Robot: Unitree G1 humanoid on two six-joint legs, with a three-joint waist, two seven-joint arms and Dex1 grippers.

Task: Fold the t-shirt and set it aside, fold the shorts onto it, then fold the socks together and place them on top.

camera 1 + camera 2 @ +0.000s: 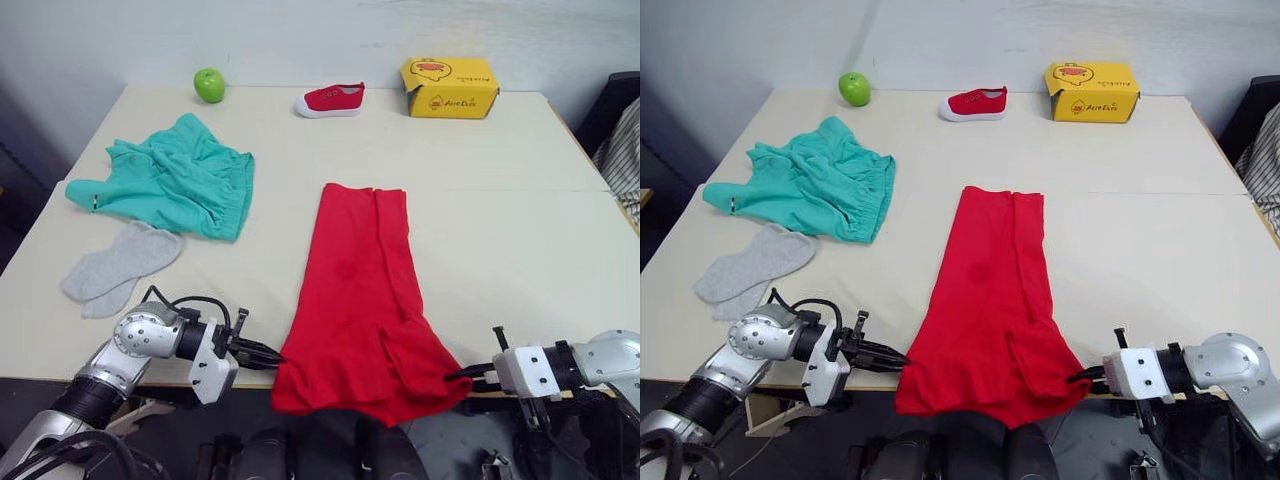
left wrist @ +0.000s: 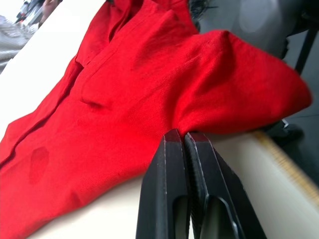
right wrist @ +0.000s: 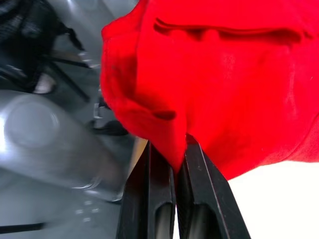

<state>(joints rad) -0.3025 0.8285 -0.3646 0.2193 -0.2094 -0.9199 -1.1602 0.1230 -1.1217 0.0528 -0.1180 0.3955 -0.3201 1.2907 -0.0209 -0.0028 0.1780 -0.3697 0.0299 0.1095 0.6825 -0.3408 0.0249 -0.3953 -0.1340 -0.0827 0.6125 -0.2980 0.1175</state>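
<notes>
— Where is the t-shirt [image 1: 358, 300]?
— It lies long and narrow in the middle of the table [image 1: 500, 230], and its near end hangs over the edge.
— What do the grippers do?
— The left gripper [image 1: 268, 357] and the right gripper [image 1: 452, 376] each pinch a near corner.
— And the rest?
— The shorts [image 1: 170, 178] and socks [image 1: 118, 265] lie on the left side.

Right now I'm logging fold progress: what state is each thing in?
t-shirt: folded lengthwise, hem hanging over the near table edge
shorts: crumpled, unfolded
socks: flat, overlapping, unfolded
left tool: shut on t-shirt
right tool: shut on t-shirt
yellow box: closed
</notes>
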